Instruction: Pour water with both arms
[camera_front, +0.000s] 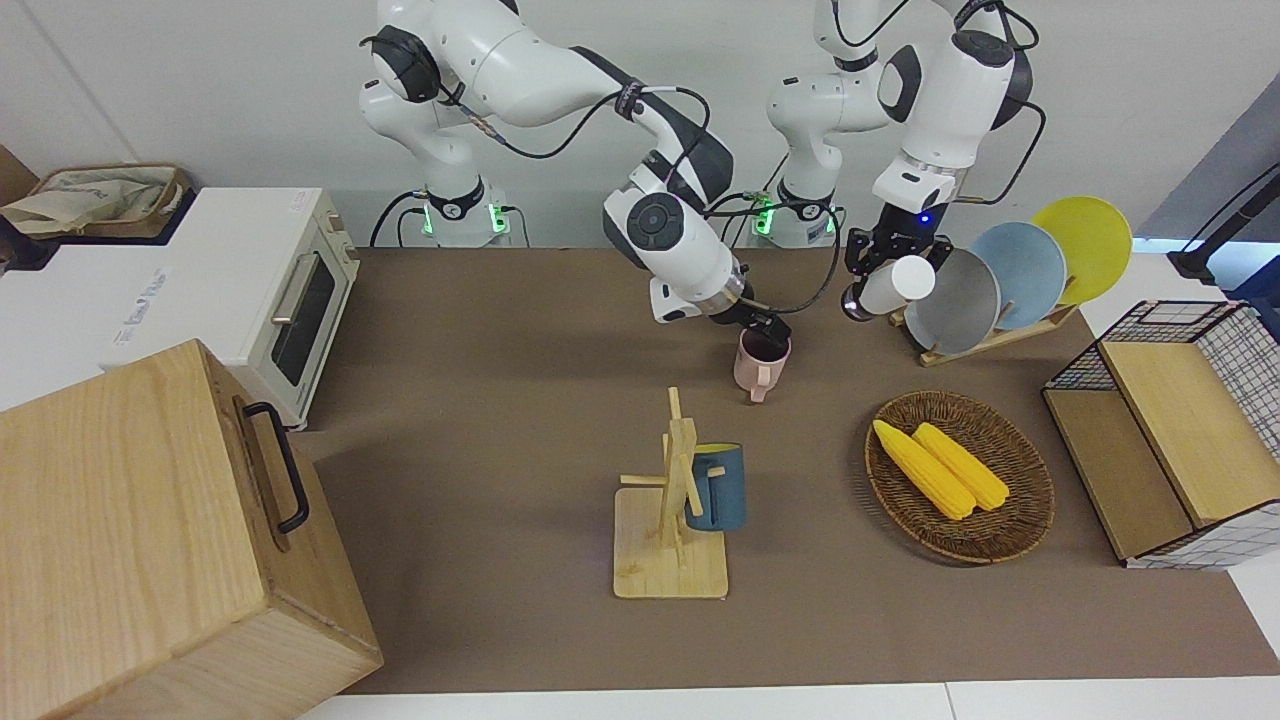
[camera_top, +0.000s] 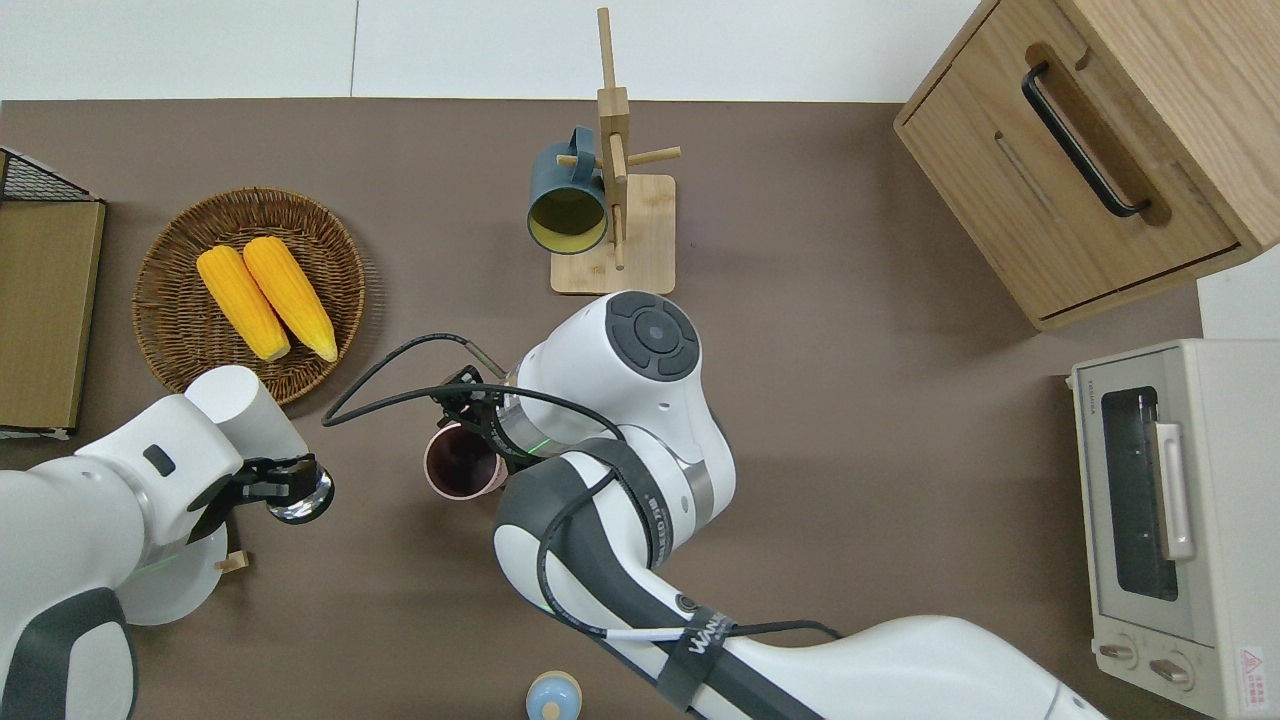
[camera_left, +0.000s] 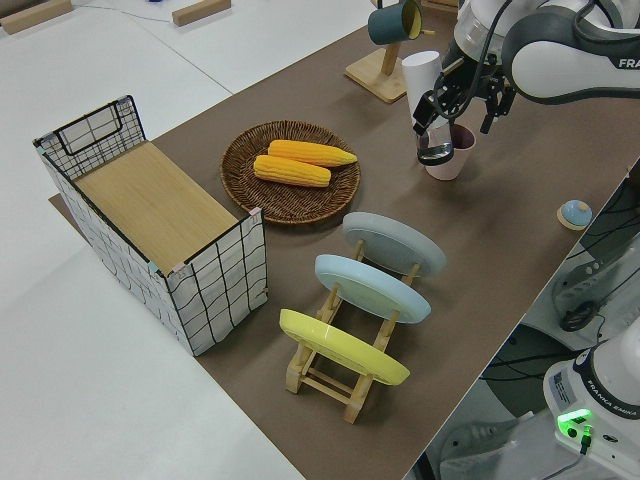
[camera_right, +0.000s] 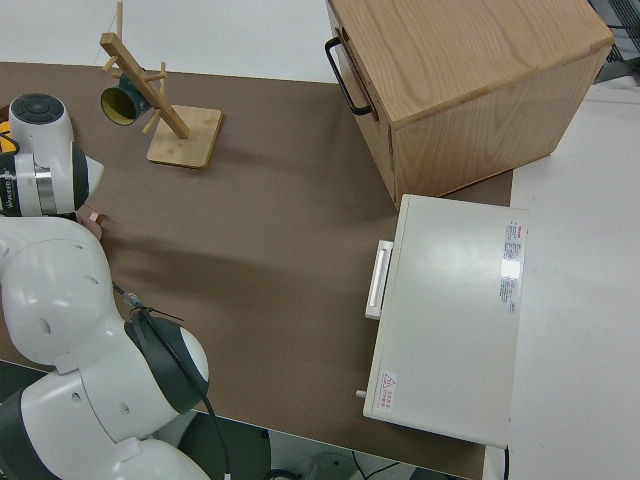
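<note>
My right gripper is open at the rim of a pink mug, which is upright near the table's middle. The gripper and the mug also show in the overhead view. I cannot tell whether the mug rests on the table. My left gripper is shut on a white bottle with a shiny metal end. It holds the bottle tilted in the air, metal end lowest. In the overhead view the bottle is beside the mug toward the left arm's end, a short gap apart. The left side view shows the bottle and the mug.
A wooden mug tree holding a blue mug stands farther from the robots. A wicker basket holds two corn cobs. There is also a plate rack, a wire-sided box, a wooden cabinet, a toaster oven and a small blue knob.
</note>
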